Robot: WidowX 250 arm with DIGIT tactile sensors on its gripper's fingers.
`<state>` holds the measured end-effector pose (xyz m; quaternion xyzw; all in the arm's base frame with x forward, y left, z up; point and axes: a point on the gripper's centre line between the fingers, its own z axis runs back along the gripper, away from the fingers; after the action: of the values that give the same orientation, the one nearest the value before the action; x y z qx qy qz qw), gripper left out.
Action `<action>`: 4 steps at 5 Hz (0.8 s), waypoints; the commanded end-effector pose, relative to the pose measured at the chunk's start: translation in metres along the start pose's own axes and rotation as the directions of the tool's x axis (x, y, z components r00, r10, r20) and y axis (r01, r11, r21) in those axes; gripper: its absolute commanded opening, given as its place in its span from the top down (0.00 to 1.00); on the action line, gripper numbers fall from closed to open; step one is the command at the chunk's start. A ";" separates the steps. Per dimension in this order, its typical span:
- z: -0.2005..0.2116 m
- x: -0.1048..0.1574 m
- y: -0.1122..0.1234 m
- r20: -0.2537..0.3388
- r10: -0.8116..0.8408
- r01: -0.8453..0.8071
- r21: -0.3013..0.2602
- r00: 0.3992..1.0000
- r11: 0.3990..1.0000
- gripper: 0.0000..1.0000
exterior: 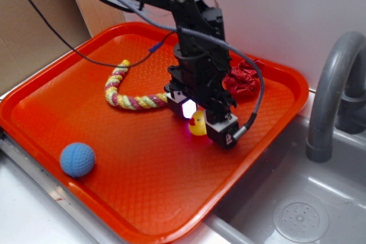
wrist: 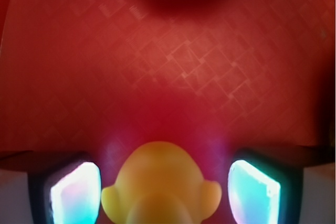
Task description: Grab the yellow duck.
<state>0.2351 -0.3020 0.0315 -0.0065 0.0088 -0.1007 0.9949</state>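
We see the small glossy yellow rubber duck (exterior: pixel 198 124) standing upright on the orange textured plastic tray (exterior: pixel 143 187), toward its right side, its head facing away from the wrist camera. Our black gripper (exterior: pixel 201 120) reaches straight down from the bent arm, jaws parted either side of the duck with gaps showing, gripping nothing.

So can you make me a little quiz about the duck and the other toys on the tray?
1. True or false: the yellow duck sits between the gripper fingers.
2. Which toy lies nearest the tray's front-left corner: A) rope toy, B) blue ball, C) red scrunchie?
3. Fill in: beside the tray stands a grey ____.

Key: 1 true; 2 B; 3 faucet.
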 end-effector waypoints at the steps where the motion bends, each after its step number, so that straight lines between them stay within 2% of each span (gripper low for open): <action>1: 0.017 -0.013 -0.012 0.027 -0.035 0.035 -0.013 0.999 0.999 1.00; 2: 0.052 -0.014 0.009 0.048 0.057 -0.055 -0.052 0.997 0.997 1.00; 3: 0.101 -0.019 0.050 0.143 0.144 -0.131 -0.097 0.979 0.987 1.00; 4: 0.149 -0.027 0.082 0.199 0.191 -0.162 -0.154 0.961 0.975 1.00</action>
<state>0.2343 -0.2119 0.1658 -0.0649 -0.0673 -0.0028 0.9956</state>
